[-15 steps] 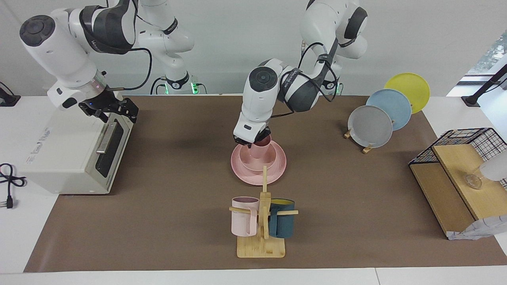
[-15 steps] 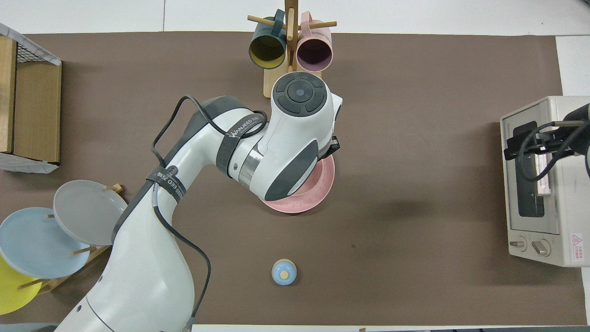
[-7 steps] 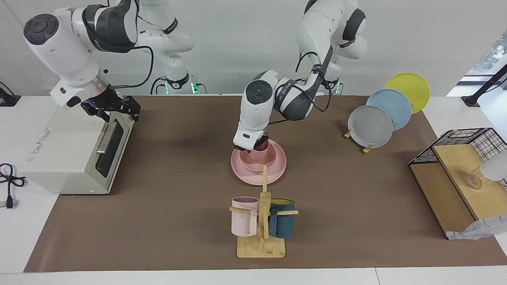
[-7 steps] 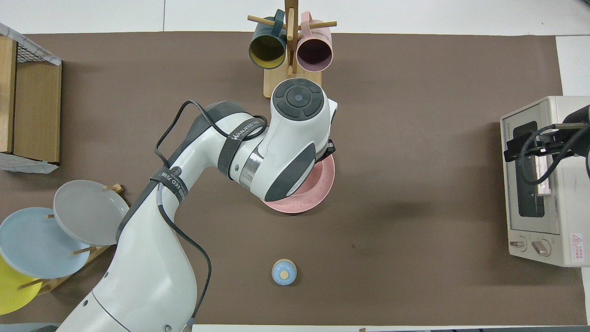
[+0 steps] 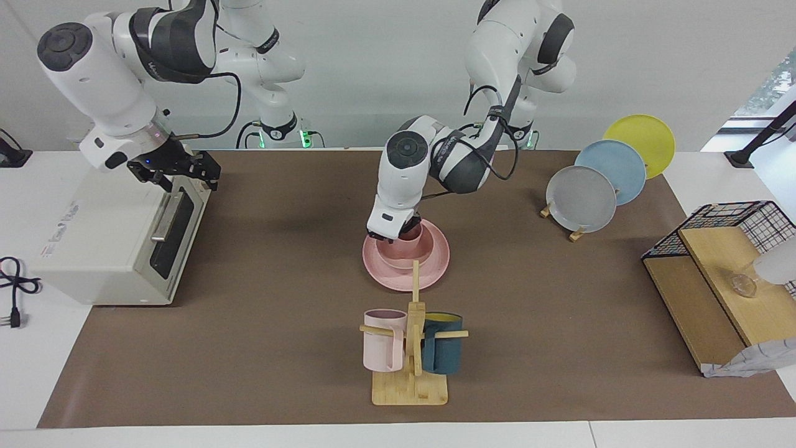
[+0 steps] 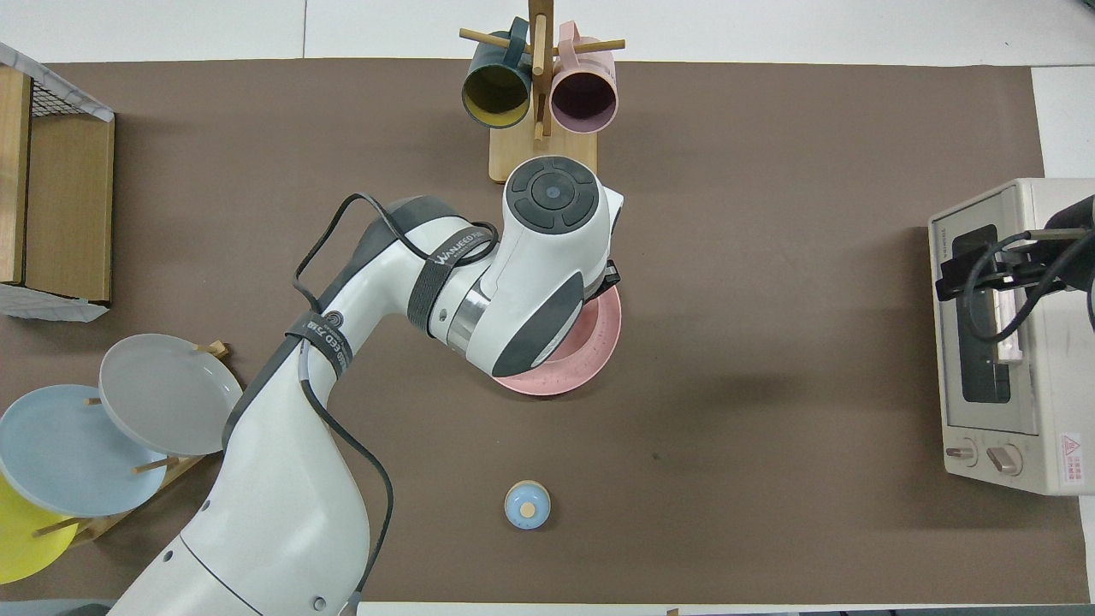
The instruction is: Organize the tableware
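Pink tableware sits stacked near the middle of the bench: the wide flat plate (image 5: 405,261) lies on the brown mat (image 5: 280,348), the smaller bowl (image 5: 403,251) rests on it, and the small tapered cup (image 5: 411,233) stands in the bowl, at the side nearer to the robots. The left gripper (image 5: 396,234) is down at the cup, its fingers closed on the cup's rim, with the wrist leaning over the stack; in the overhead view the left arm's wrist covers most of the stack, and only an arc of the plate (image 6: 590,355) shows past it. The right gripper (image 5: 186,169) hangs over the top front edge of the toaster oven (image 5: 118,242) at the right arm's end of the bench, where that arm waits; its fingers are apart. Farther from the robots than the stack, a wooden mug tree (image 5: 411,348) holds a pale pink mug (image 5: 384,340) and a dark teal mug (image 5: 441,343). Toward the left arm's end, a grey plate (image 5: 580,199), a blue plate (image 5: 612,169) and a yellow plate (image 5: 640,143) stand on edge in a rack, and a wooden shelf with a wire basket (image 5: 715,280) sits near the bench's end. A small round blue knob-like object (image 6: 527,505) lies on the mat nearer to the robots than the stack.
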`<state>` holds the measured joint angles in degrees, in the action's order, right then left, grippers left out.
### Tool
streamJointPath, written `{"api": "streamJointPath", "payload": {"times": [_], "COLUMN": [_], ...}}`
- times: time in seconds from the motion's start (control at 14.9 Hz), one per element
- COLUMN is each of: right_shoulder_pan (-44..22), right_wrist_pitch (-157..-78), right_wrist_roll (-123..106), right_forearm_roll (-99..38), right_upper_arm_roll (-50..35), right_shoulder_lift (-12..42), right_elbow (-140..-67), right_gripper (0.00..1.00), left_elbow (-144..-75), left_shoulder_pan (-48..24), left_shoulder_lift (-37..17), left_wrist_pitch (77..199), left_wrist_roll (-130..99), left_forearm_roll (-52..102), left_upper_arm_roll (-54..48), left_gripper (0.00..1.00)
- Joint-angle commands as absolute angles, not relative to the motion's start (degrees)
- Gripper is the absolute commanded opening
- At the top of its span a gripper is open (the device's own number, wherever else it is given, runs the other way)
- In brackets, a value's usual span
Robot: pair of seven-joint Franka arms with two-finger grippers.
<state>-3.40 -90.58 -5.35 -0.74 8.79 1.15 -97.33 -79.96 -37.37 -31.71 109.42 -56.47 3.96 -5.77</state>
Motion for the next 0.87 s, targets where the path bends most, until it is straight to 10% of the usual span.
{"api": "streamJointPath", "payload": {"times": [0.0, 0.13, 0.8], "right_shoulder_pan": [0.1, 0.1, -0.3], "right_wrist_pitch": [-90.9, -90.9, -89.0], "right_wrist_roll": [-8.6, -8.6, -8.7], "right_forearm_roll": [-0.2, -0.2, 1.1], "right_upper_arm_roll": [7.0, 6.5, 4.0], "right_shoulder_lift": [0.4, 0.5, 0.9], "right_elbow": [-97.7, -97.6, -93.7], "right_gripper": [1.0, 1.0, 1.0], "left_elbow": [-81.6, -81.5, -80.3], "left_shoulder_pan": [-38.3, -38.3, -29.9], "left_shoulder_lift": [-30.8, -30.8, -18.3], "left_wrist_pitch": [110.8, 110.7, 97.5], "left_wrist_roll": [-57.2, -57.2, -51.0], "left_forearm_roll": [2.7, 2.7, 2.7], "left_upper_arm_roll": [-4.8, -4.8, -4.7], "left_gripper": [0.4, 0.98, 1.0]}}
